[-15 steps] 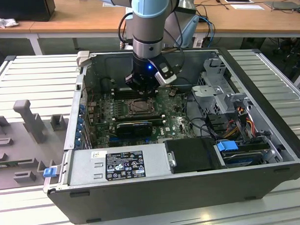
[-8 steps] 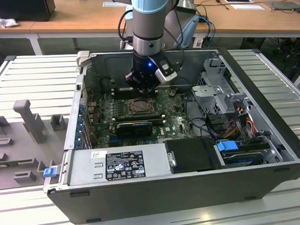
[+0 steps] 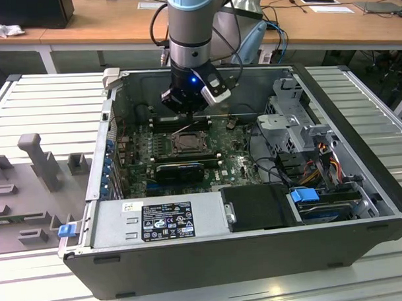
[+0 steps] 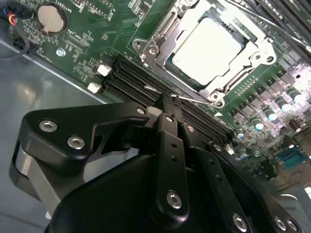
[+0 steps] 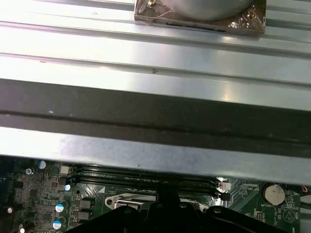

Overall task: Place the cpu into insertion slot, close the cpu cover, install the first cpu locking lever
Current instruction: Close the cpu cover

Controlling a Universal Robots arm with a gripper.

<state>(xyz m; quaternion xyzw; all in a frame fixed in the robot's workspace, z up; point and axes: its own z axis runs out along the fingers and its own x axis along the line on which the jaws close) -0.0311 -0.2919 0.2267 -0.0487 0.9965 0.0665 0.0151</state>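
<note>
Claw (image 4: 167, 99) pressed together, nothing pinched, tips just above the memory slots (image 4: 141, 80) beside the socket. Cpu (image 4: 206, 48) sits flat in socket w/ cpu cover (image 4: 252, 56) closed down around it. In exterior view, claw (image 3: 186, 111) hangs over motherboard (image 3: 234, 166) inside the pc case (image 3: 257, 254).
</note>
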